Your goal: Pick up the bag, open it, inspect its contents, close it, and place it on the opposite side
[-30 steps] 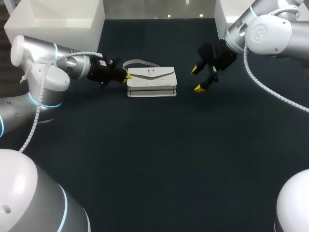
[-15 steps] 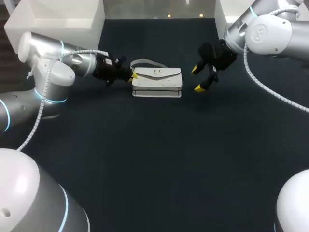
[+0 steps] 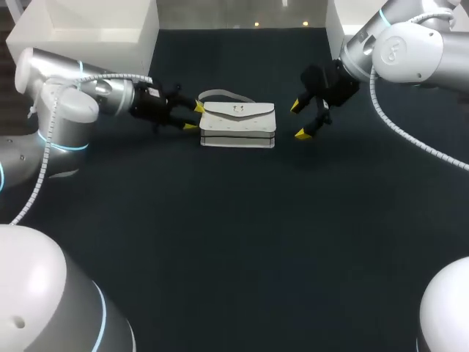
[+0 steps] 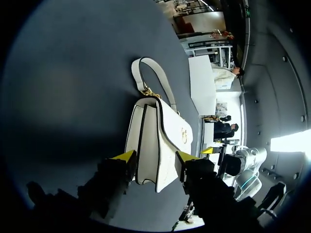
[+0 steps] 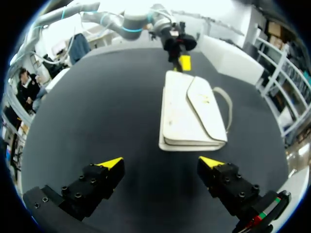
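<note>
A white flap bag [image 3: 238, 125] lies flat and closed on the dark table, its strap [image 3: 220, 95] curled behind it. My left gripper [image 3: 195, 117] sits at the bag's left end, open, yellow tips spread just off that edge. In the left wrist view the bag [image 4: 163, 131] has its near end between the fingers of the left gripper [image 4: 155, 156], and the strap [image 4: 148, 73] loops ahead of it. My right gripper [image 3: 300, 119] hangs open to the right of the bag, apart from it. From the right wrist, the bag [image 5: 192, 114] lies ahead of the right gripper [image 5: 160, 165].
White boxes stand at the table's back left [image 3: 95, 29] and back right [image 3: 337, 22]. Dark table surface stretches in front of the bag towards the near edge.
The bag shifted slightly to the right with the shut left gripper at its left end. The left gripper has since opened and drawn back a little. The right arm stayed still.
</note>
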Robot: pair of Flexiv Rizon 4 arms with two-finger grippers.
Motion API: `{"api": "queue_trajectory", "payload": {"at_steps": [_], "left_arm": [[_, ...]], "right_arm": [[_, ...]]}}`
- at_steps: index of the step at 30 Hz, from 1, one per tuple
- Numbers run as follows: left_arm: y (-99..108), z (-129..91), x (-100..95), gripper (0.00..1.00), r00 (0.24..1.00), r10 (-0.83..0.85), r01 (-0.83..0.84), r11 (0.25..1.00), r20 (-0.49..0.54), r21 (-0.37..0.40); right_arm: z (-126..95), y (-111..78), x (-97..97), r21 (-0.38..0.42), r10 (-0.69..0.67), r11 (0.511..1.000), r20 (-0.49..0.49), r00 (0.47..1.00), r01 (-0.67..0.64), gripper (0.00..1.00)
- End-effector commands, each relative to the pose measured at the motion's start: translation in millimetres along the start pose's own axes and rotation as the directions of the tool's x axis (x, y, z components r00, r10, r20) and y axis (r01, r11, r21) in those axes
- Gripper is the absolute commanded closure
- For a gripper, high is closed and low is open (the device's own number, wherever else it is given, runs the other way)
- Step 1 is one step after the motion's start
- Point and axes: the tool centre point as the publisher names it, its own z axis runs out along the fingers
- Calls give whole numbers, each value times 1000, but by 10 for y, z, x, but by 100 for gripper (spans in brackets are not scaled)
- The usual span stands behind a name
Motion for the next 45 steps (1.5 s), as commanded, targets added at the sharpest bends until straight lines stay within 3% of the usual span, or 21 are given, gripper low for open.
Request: {"api": "queue_trajectory", "payload": {"at_steps": [1, 5, 11, 15, 17, 19, 29, 45], "left_arm": [[-114, -21, 13, 54, 1000, -7, 6, 995, -9, -95], [-137, 19, 41, 60, 1000, -15, 12, 987, -18, -159], [-117, 164, 37, 59, 1000, -6, 8, 970, 8, -243], [-128, 242, 21, 63, 1000, -2, 6, 967, 17, -254], [-132, 258, 23, 73, 1000, -1, 6, 966, 17, -257], [-130, 263, 30, 100, 1000, 4, 0, 964, 16, -264], [17, 256, 19, 100, 1000, 12, -14, 952, -8, -304], [137, 357, 114, 100, 999, -6, -2, 979, -37, -202]], "right_arm": [[0, -5, -7, -2, -1, 1000, -2, 1000, 1, 0], [0, -5, -7, -2, -1, 1000, -2, 1000, 1, 0], [0, -5, -7, -2, -1, 1000, -2, 1000, 1, 0], [0, -5, -7, -2, -1, 1000, -2, 1000, 1, 0], [0, -5, -7, -2, -1, 1000, -2, 1000, 1, 0], [0, -5, -7, -2, -1, 1000, -2, 1000, 1, 0], [0, -5, -7, -2, -1, 1000, -2, 1000, 1, 0], [0, -5, -7, -2, -1, 1000, -2, 1000, 1, 0]]}}
